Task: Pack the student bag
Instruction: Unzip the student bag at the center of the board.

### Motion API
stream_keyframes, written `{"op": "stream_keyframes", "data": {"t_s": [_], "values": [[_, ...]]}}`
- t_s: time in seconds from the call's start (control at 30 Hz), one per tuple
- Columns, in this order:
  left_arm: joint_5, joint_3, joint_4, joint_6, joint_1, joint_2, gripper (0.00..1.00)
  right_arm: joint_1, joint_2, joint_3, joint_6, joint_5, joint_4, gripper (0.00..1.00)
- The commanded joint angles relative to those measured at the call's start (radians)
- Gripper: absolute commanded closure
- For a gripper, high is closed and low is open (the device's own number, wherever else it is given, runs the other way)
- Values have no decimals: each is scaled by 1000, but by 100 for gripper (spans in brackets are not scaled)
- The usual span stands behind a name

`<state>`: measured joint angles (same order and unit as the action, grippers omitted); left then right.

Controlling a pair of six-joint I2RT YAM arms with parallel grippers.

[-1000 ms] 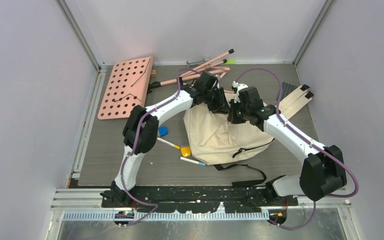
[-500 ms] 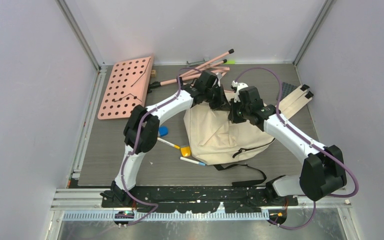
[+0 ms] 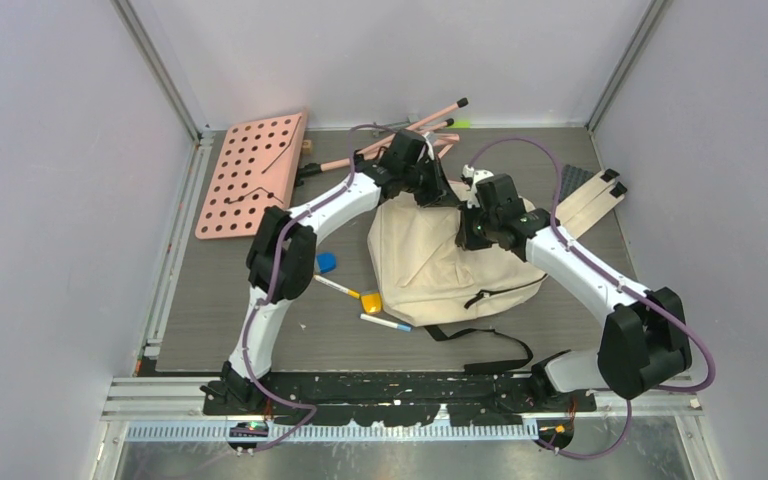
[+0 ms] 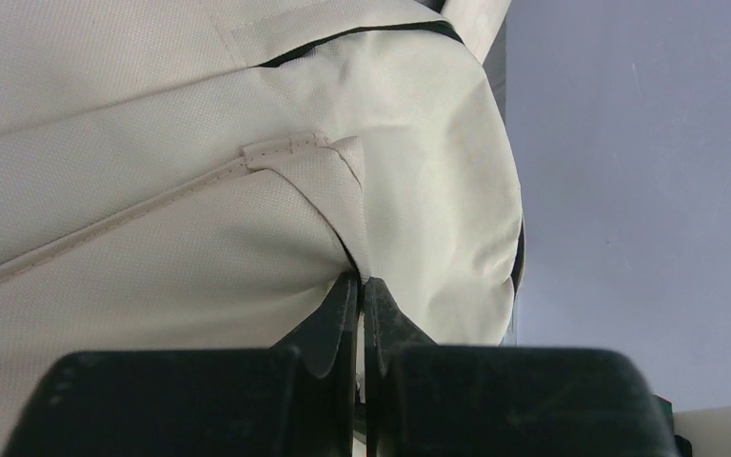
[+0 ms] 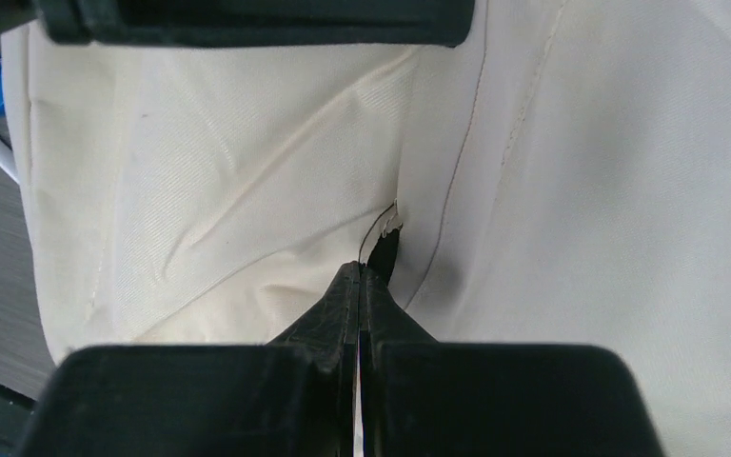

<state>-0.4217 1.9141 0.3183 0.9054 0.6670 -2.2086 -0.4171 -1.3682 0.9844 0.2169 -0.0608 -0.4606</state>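
The grey table (image 3: 210,290) carries the cream bag (image 3: 440,270), slumped at its middle between my arms. A pink holed board (image 3: 252,172) lies far left. My left end effector (image 4: 360,281) is pinched together on a fold of the bag's cloth beside a seam; my right end effector (image 5: 360,268) is clamped on its cloth too. A yellow block (image 3: 371,301) sits just left of the bag.

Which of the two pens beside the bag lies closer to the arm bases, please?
The white pen with the blue tip, by the student bag's near corner; the other pen lies farther back, beside the yellow block.
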Motion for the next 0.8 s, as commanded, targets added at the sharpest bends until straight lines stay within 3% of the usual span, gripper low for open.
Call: {"op": "stream_keyframes", "data": {"t_s": [0.0,0.43,0.77], "values": [[91,104,-205,-15,-67,2,100,-24,34,10,-4,-132,-262,99],[115,157,-145,-57,-101,-35,100,-79,74,136,42,-187,-523,99],[111,153,-149,-69,-117,-39,100,-109,77,149,147,-198,-621,99]]}}
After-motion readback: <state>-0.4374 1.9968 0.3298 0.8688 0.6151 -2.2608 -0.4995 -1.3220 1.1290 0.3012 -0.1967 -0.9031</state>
